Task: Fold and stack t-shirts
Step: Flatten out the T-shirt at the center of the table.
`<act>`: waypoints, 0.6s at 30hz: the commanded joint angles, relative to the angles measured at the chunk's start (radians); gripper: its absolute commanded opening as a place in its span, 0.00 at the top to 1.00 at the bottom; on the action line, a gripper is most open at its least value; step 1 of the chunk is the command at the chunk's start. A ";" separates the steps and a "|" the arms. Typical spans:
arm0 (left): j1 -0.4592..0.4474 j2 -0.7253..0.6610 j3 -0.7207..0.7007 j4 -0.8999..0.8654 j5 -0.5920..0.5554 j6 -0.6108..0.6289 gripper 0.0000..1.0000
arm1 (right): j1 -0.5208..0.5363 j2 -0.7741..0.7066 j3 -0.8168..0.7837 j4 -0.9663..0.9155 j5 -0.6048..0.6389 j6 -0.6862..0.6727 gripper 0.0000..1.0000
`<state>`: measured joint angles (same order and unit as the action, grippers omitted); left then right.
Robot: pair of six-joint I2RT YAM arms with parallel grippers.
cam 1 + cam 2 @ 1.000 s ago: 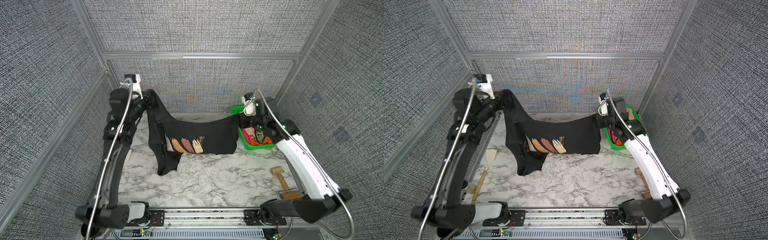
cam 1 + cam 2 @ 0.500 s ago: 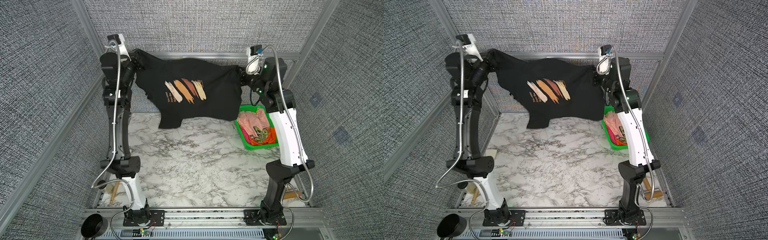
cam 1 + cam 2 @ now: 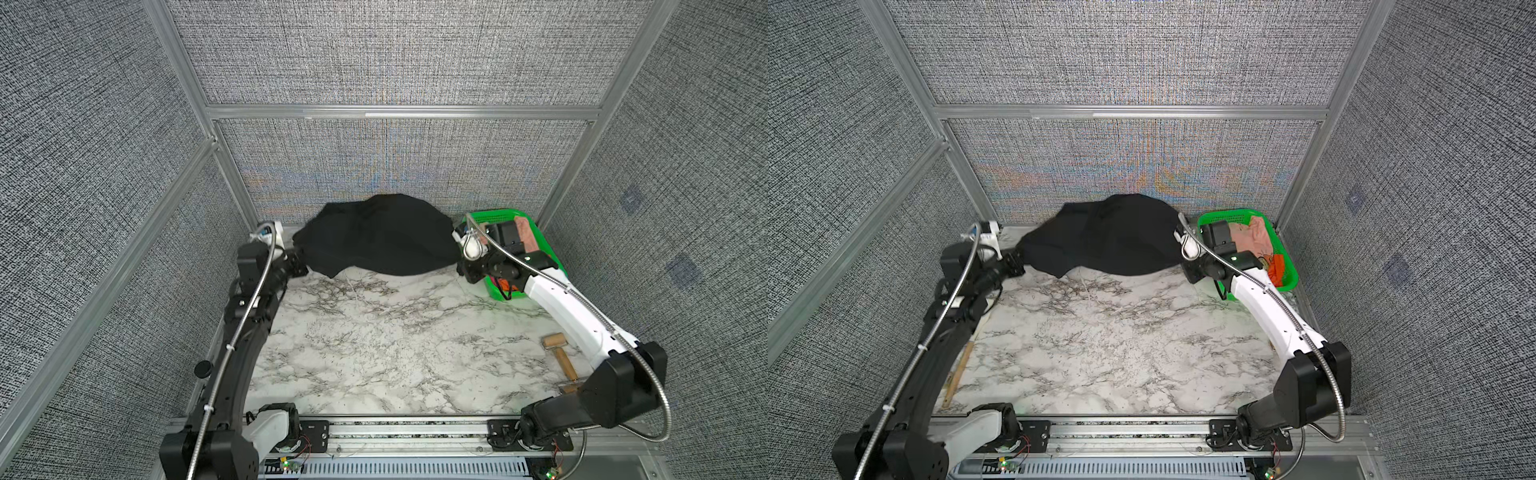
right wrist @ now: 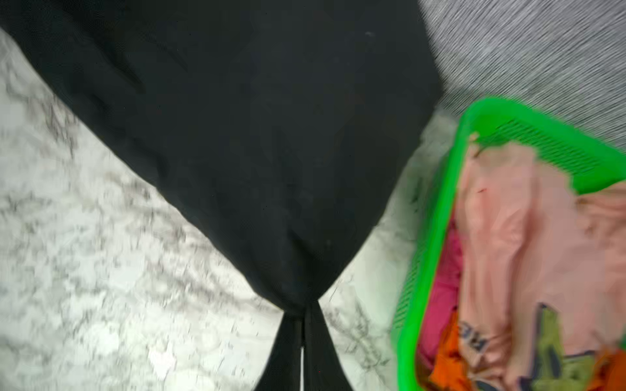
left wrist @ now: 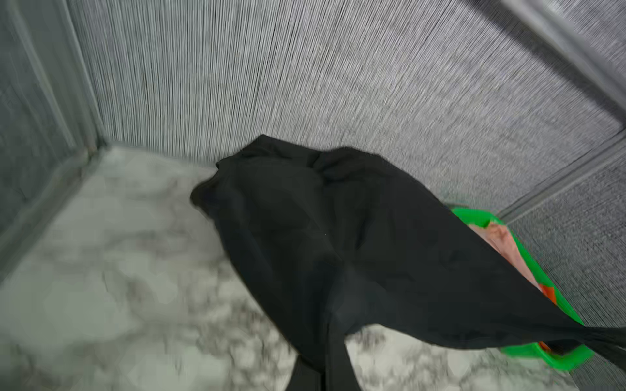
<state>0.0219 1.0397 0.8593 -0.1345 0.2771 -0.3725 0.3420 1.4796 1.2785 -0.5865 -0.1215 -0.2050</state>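
the marble table [image 3: 374, 353] fills the lower middle of both top views. the black t-shirt [image 3: 382, 237] billows in a dome at upper centre, against the back wall. the green basket [image 3: 494, 218] sits just right of it, holding a peach-pink shirt [image 4: 508, 220], an orange shirt [image 4: 447, 359] and a magenta shirt [image 4: 443, 287]. the left gripper [image 3: 301, 268] is clamped on the black t-shirt's left corner, the right gripper [image 4: 302, 352] on its right corner. a wooden tool [image 3: 559, 353] lies at the right edge.

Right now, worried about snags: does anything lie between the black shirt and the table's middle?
Nothing visible. The marble table in front of the black shirt lies bare; the green basket and wooden roller sit aside.
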 commanded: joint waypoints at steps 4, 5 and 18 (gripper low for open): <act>0.001 -0.223 -0.393 -0.070 -0.084 -0.235 1.00 | 0.064 0.108 -0.110 -0.160 0.048 -0.149 1.00; 0.001 -0.255 -0.438 -0.082 -0.134 -0.255 1.00 | 0.090 0.126 -0.126 -0.154 0.091 -0.150 1.00; 0.001 -0.429 -0.538 -0.182 -0.239 -0.396 1.00 | 0.158 0.225 -0.170 -0.286 0.341 -0.142 1.00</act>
<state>0.0223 0.6258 0.2974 -0.2955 0.0772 -0.7319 0.5003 1.7245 1.1160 -0.8227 0.1642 -0.3458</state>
